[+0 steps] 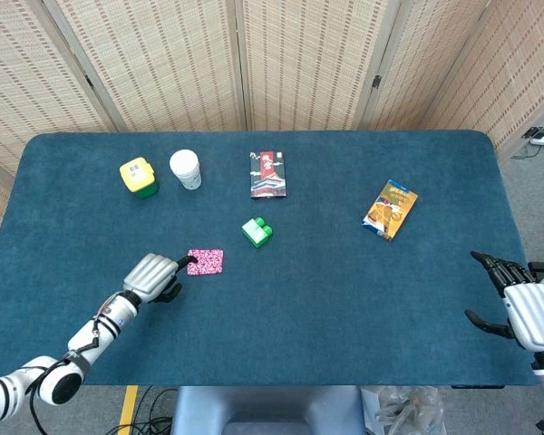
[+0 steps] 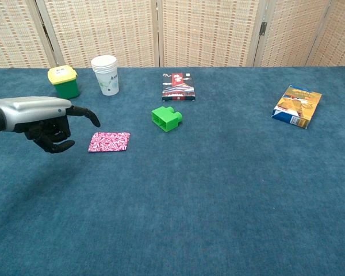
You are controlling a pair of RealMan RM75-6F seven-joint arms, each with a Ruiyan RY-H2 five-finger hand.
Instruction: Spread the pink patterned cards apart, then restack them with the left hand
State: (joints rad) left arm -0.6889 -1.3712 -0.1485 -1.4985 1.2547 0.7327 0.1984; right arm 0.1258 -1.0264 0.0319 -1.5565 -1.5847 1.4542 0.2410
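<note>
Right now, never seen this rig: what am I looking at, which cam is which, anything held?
It is a two-armed robot with human-like hands at a blue table. The head view looks down from above; the chest view looks across from lower down. The left hand hovers by the pink patterned cards, one finger pointing at their edge, holding nothing. The right hand waits open at the table's edge, seen only from the head. Also there: a green block, a paper cup, a yellow-lidded container, a dark packet and an orange packet.

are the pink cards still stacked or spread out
Stacked: the cards form one neat rectangle, none fanned out. The left hand hovers beside them.
</note>
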